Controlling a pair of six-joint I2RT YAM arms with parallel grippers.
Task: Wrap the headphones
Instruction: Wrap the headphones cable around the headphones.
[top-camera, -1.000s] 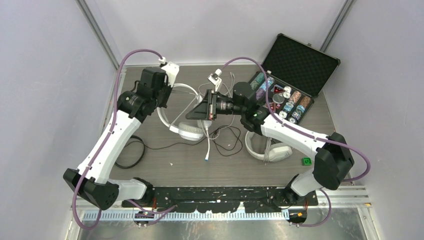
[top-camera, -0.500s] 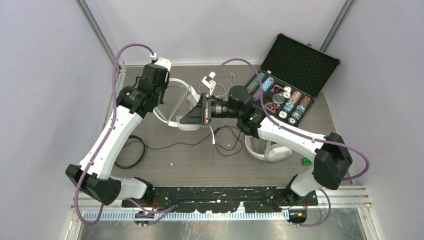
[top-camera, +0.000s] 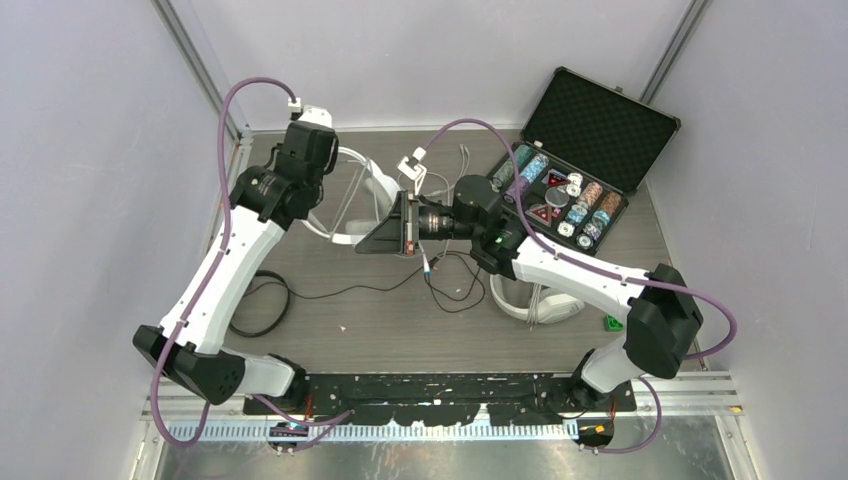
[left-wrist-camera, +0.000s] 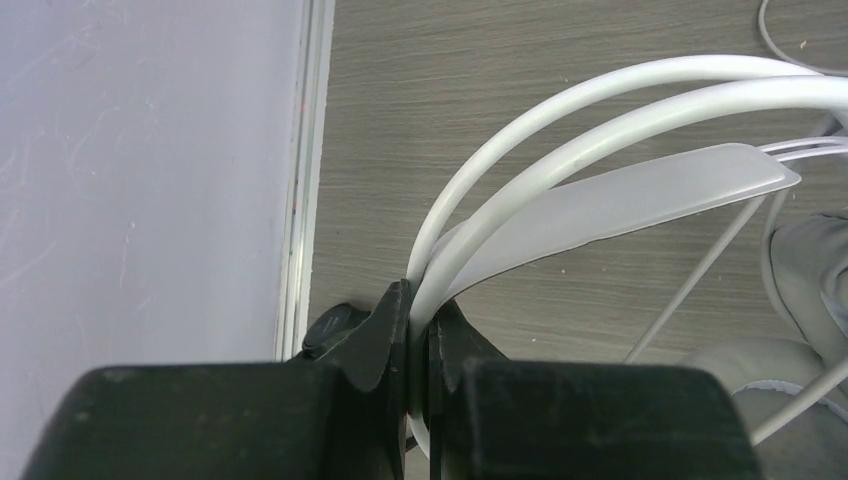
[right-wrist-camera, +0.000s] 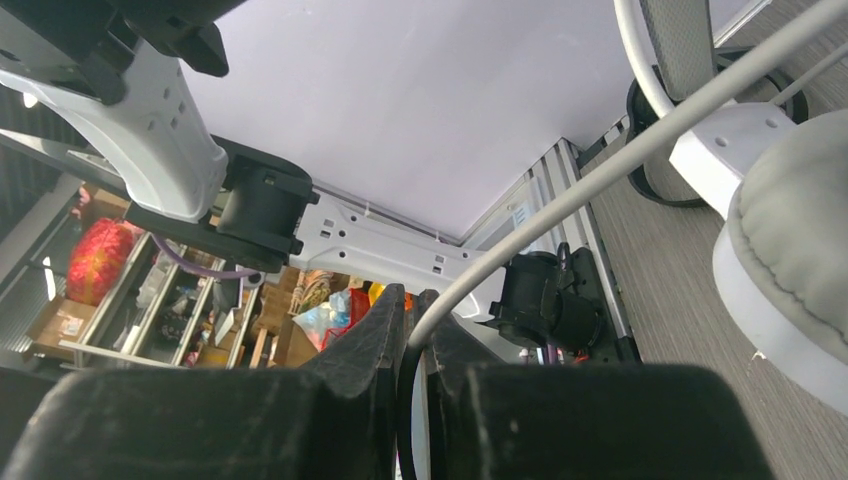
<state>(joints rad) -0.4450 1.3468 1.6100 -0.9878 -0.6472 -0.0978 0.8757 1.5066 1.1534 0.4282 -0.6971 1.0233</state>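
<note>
My left gripper (top-camera: 322, 200) is shut on the headband of a white headset (top-camera: 372, 180) and holds it up near the far left of the table; the left wrist view shows the fingers (left-wrist-camera: 395, 325) pinching the white band (left-wrist-camera: 620, 115). My right gripper (top-camera: 362, 246) is shut on this headset's thin white cable (right-wrist-camera: 620, 160), just right of the headset's grey ear pad (right-wrist-camera: 800, 220). The cable's loose end (top-camera: 427, 262) hangs under the right wrist. A second white headset (top-camera: 535, 302) lies to the right. A black headset (top-camera: 262, 303) lies at the left.
An open black case of coloured poker chips (top-camera: 575, 185) stands at the far right. A small green object (top-camera: 612, 321) lies near the right arm's base. Thin black cable (top-camera: 340, 292) and loops of cable (top-camera: 455, 290) trail across the table's middle. The wall is close on the left.
Both grippers have moved a little to the left, carrying the white headset and its cable. The cable's end still hangs.
</note>
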